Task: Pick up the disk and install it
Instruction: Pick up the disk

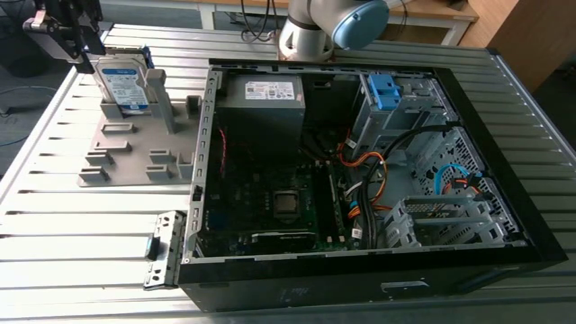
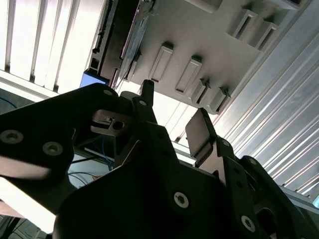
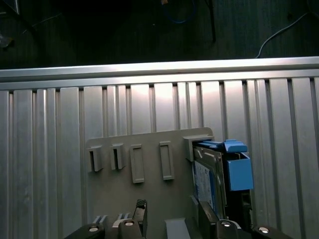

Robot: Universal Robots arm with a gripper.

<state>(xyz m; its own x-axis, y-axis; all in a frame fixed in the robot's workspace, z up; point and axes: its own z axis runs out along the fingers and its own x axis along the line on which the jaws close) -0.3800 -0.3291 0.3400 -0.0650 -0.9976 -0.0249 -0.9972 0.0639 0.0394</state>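
In the exterior view, the end effector [image 1: 79,47] is cut off by the frame edge, just beside the disk [image 1: 121,79], which is stood upright in a grey holder [image 1: 117,162]. In the second wrist view, its fingers [image 2: 201,130] are about half open and empty. In the first wrist view, the disk is partly hidden by one finger.

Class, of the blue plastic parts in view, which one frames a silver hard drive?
The blue-framed silver disk standing upright in the grey slotted holder on the table; the blue bracket inside the black computer case carries no drive.
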